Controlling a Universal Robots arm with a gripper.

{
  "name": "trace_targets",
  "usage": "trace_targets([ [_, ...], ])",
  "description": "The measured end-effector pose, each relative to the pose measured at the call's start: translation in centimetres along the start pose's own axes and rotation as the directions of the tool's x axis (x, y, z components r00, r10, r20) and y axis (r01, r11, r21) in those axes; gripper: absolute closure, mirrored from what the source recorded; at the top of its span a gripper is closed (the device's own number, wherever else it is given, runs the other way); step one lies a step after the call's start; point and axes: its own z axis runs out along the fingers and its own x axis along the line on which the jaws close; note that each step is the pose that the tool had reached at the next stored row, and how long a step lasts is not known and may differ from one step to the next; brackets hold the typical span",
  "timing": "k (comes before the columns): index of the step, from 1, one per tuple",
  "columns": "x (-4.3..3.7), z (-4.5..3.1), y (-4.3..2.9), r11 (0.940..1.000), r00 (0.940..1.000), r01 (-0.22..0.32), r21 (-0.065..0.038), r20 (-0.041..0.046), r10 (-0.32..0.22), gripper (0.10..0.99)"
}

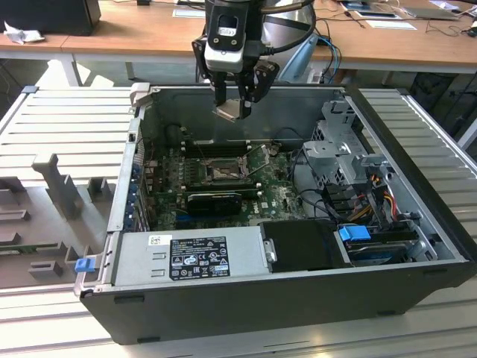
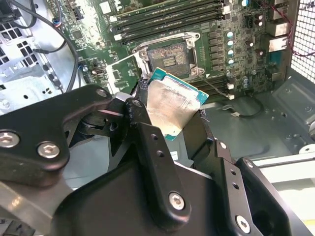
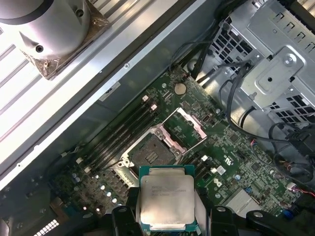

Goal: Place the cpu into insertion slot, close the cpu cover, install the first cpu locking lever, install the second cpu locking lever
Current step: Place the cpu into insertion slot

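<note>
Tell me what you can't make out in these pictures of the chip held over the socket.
- Underside of the cpu: turned away in both wrist views; in the first wrist view the tool covers its lower corners.
- Contacts in the insertion slot: too small in the exterior view.
- Near side of the cpu cover: behind the cpu and tool in the second wrist view.

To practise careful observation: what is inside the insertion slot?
Nothing: the insertion slot lies bare, the cpu cover open beside it. The cpu, held in the gripper, covers some board beside it.
</note>
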Motion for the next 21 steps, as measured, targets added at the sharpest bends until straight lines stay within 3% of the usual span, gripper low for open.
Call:
trace_targets([
  [8,0.00,0.02,0.00,0.9988,0.9988,-0.048,-0.001,0.0041,0.048,0.557],
  [21,-0.02,0.39,-0.07,0.9974,0.9974,-0.072,-0.001,0.0061,0.072,0.557],
])
